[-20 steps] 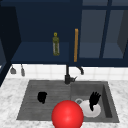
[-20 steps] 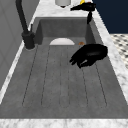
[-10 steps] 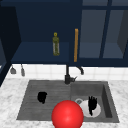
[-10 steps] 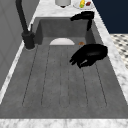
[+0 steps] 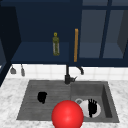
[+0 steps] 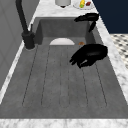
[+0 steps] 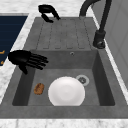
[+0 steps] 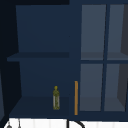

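The right black hand hovers with straight, spread fingers, holding nothing, above the round white plate lying flat in the grey sink basin, while the left black hand hangs with curled, empty fingers over the ribbed drainboard.

A robot hand hovers with straight, spread fingers at the near left edge of the sink basin. Below and to its right lie a white plate and a small brown sponge. Far beyond it, another robot hand hangs with curled fingers over the ribbed drainboard.
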Action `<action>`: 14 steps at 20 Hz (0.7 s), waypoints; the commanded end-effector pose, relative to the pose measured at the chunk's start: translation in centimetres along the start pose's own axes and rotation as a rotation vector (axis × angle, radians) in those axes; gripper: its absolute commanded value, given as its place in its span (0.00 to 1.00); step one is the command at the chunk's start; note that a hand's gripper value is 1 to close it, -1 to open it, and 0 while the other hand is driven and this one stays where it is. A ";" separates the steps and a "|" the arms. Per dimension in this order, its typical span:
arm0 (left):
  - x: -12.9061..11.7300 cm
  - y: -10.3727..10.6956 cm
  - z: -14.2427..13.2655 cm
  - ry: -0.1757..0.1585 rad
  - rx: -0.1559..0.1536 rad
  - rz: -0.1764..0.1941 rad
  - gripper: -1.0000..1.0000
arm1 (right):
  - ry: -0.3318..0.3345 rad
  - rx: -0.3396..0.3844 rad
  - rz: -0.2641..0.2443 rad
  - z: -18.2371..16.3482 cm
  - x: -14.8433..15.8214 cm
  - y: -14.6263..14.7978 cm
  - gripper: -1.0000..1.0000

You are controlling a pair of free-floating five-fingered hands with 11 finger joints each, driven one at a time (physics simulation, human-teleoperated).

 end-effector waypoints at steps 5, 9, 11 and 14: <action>0.0 0.0 0.0 0.000 0.000 0.000 0.50 | -0.011 -0.026 -0.015 1.3 -1.0 -1.7 0.00; 0.0 0.0 0.0 0.000 0.000 0.000 0.50 | -0.003 -0.030 -0.032 -0.2 -1.4 -4.8 0.00; 0.0 0.0 0.0 0.000 0.000 0.000 0.50 | -0.010 0.004 -0.028 -0.6 -1.1 -6.0 0.00; 0.0 0.0 0.0 0.000 0.000 0.000 0.50 | -0.021 0.007 -0.027 -0.3 -1.3 -8.4 0.00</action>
